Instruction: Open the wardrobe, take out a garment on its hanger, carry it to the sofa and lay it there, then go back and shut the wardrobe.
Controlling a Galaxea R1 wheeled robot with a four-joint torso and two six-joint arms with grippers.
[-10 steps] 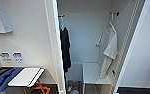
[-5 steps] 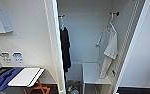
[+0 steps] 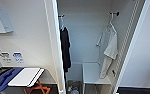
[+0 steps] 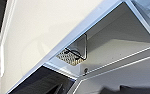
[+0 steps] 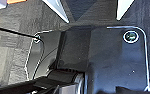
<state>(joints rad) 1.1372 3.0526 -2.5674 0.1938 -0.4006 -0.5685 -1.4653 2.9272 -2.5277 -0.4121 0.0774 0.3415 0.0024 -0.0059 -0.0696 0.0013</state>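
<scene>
The wardrobe (image 3: pixel 88 37) stands open in front of me in the head view, its left door (image 3: pixel 53 47) edge-on and its right door (image 3: pixel 143 55) swung wide. Inside on the right, the white garment (image 3: pixel 111 50) hangs long and loose from its thin white hanger (image 3: pixel 111 23), which sits on a black hook (image 3: pixel 115 13). A black shirt (image 3: pixel 65 48) hangs from another hook on the left side. The left wrist view looks at white wardrobe panels (image 4: pixel 108 42), with a dark sliver of my left gripper (image 4: pixel 121 90) at the edge.
A white ledge (image 3: pixel 94 73) sits low inside the wardrobe, with small items (image 3: pixel 72 88) on the floor beside it. At the lower left stand a white board (image 3: pixel 26 76) on orange legs and a blue object (image 3: pixel 2 80). The right wrist view has my dark base (image 5: pixel 111 57) over grey carpet (image 5: pixel 11 57).
</scene>
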